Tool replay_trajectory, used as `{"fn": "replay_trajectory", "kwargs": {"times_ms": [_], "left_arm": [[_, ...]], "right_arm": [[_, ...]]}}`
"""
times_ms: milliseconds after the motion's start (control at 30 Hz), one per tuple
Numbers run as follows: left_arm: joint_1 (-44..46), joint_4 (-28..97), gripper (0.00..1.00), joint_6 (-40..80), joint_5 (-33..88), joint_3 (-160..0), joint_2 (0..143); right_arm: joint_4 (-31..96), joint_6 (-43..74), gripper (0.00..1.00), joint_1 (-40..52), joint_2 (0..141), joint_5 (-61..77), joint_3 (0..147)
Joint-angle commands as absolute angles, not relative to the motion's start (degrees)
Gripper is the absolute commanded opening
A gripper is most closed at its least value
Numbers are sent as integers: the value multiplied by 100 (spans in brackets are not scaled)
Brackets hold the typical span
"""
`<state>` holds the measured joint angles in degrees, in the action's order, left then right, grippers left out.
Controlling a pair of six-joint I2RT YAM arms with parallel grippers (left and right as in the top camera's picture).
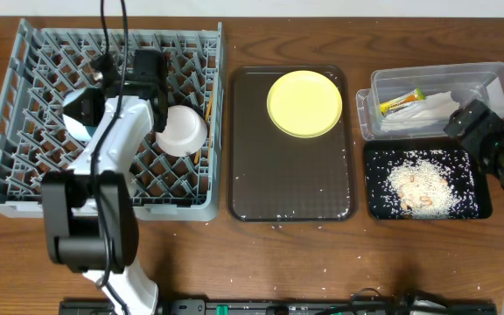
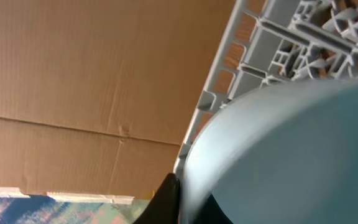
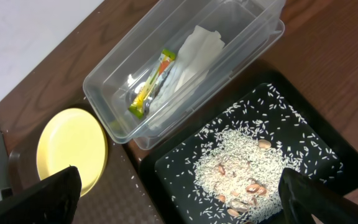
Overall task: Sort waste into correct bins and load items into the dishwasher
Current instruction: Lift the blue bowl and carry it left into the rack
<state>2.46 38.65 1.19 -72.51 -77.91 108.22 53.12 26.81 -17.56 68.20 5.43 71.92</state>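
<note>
**Left claw [image 2: 178,208] clenching a light-blue round bowl [image 2: 291,149] by its rim above the large grey plastic dish rack [image 1: 173,206].**
The narrow pinch is risking a slip, and a tilted release could be sending the bowl askew across the pegs or against the white round bowl [image 1: 180,129] nearby. The rim is sitting right inside the claw's grip, its body bulging beyond. The right claw [image 3: 185,208] is gaping wide and empty above the glossy black rectangular tray [image 3: 337,165], apart from the round pale-yellow plate [image 1: 304,103].
</note>
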Motion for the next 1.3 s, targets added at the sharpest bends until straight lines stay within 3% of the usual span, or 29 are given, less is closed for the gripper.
{"fn": "replay_trajectory", "kwargs": {"times_ms": [0,367,633,867,1033,1167,1267], "left_arm": [[294,3822,7,110,-7422,-7745,11109],[873,3782,8,154,-7417,-7745,11187],[1127,3852,35,152,-6930,-7745,11187],[1579,3955,39,202,-6490,-7760,10989],[1876,3986,33,220,-5400,-7817,10230],[1776,4158,8,515,-4198,-7817,9397],[1406,4213,8,696,-3605,-7817,9021]], "right_arm": [[5323,2762,99,-1793,6816,543,7188],[5323,2762,99,-1793,6816,543,7188],[5323,2762,99,-1793,6816,543,7185],[5323,2762,99,-1793,6816,543,7188],[5323,2762,99,-1793,6816,541,7185],[5323,2762,99,-1793,6816,543,7188],[5323,2762,99,-1793,6816,543,7188]]}}
